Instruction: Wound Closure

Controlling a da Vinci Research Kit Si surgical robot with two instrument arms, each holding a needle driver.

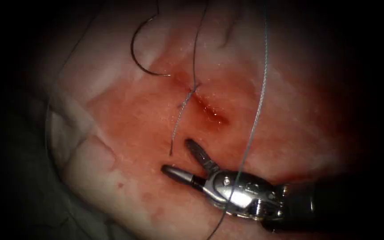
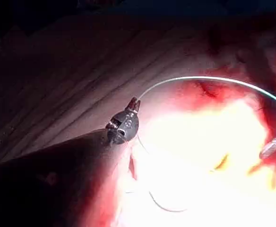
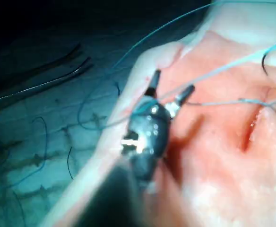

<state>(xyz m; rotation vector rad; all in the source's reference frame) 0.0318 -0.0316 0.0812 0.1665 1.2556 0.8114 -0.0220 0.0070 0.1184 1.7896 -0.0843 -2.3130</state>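
The pale pink slab of pork-belly tissue [image 1: 125,129] carries a short dark-red cut [image 1: 207,106] near its middle, ringed by a wet stain of red fluid [image 1: 156,115]. The right arm's silver, wristed gripper [image 1: 179,156] enters from the lower right of the endoscope view and sits just below the cut with its two jaws spread wide in a V; nothing lies between them, so it holds neither needle, thread nor tissue. The thin, dark, curved steel needle [image 1: 135,49] lies free on the tissue surface up and to the left of the cut, its tip pointing toward the cut's upper end, held by neither tool and not driven into the tissue. A fine grey-blue suture thread [image 1: 259,104] runs down from the top of the view on the right of the cut and crosses over the right tool's metal wrist. A second strand descends to a small knot [image 1: 191,94] at the cut's upper end, and a short loose tail [image 1: 177,124] trails from there down the left side. In the left wrist view the left arm's small metal gripper [image 2: 134,104] has its jaws closed on the thread [image 2: 199,78], which arcs away across the tissue [image 2: 81,71]. The right wrist view shows the right gripper [image 3: 171,87] gaping open above the tissue [image 3: 213,142].
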